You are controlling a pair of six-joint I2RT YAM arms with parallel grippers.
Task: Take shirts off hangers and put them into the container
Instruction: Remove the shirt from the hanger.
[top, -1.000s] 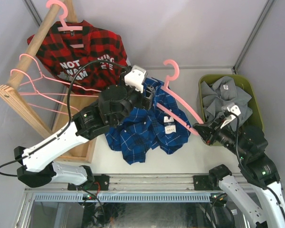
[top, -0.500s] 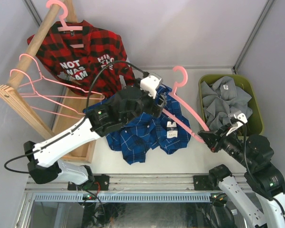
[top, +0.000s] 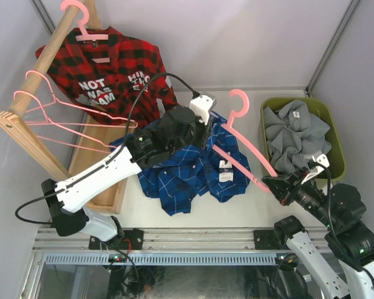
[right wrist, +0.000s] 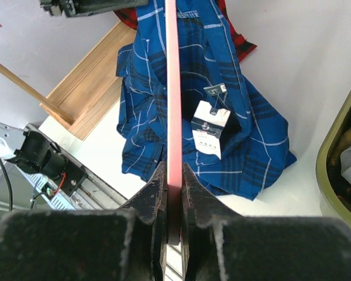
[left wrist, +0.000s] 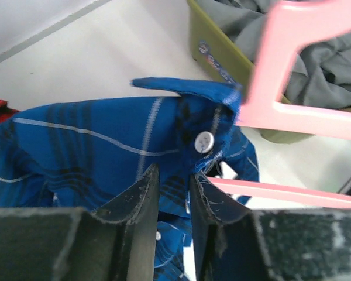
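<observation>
Blue plaid shirt lies crumpled around a tilted pink hanger beside the green container.

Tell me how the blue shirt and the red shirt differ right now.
The blue shirt lies crumpled on the table, while the red shirt hangs spread out by the wooden rail. The blue shirt has thin white lines; the red shirt has black checks and white lettering. Both are plaid, and each has a pink hanger at it.

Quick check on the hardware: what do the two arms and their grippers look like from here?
Both arms pair white link shells with black joint housings. The left arm trails a black cable looping over it. The left gripper and right gripper have flat black fingers with worn pale edges. No markings visible.
</observation>
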